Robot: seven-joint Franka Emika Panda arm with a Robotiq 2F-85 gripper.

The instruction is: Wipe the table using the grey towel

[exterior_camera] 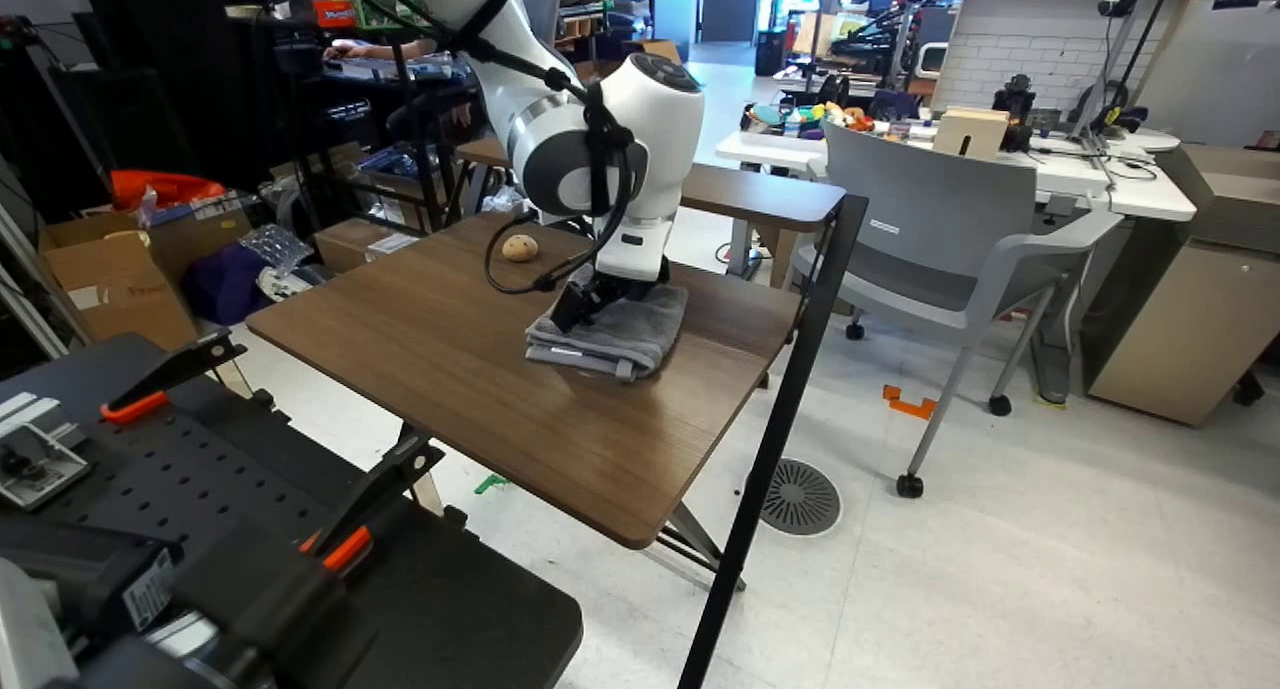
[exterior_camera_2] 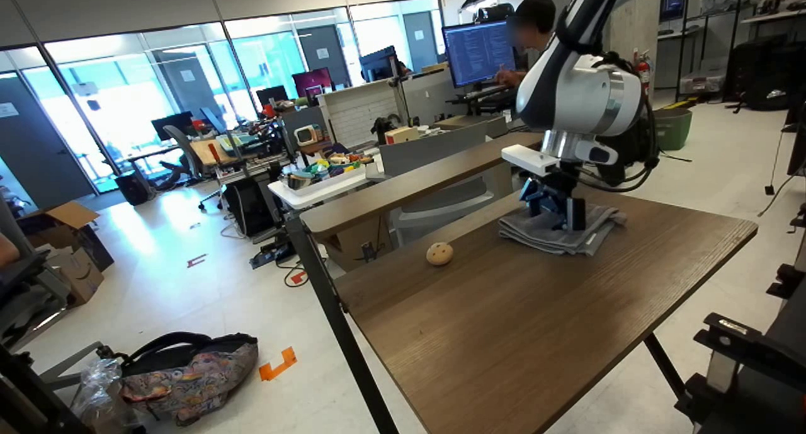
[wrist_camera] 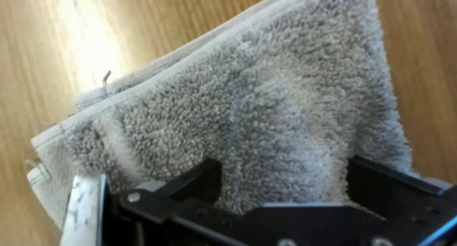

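towel [wrist_camera: 257, 106] on table [exterior_camera: 410, 304], between parted jaws

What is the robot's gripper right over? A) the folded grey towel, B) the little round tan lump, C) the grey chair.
A: in the wrist view the grey towel shows in the gap of the open gripper, while in both exterior views the round tan lump sits apart on the table.
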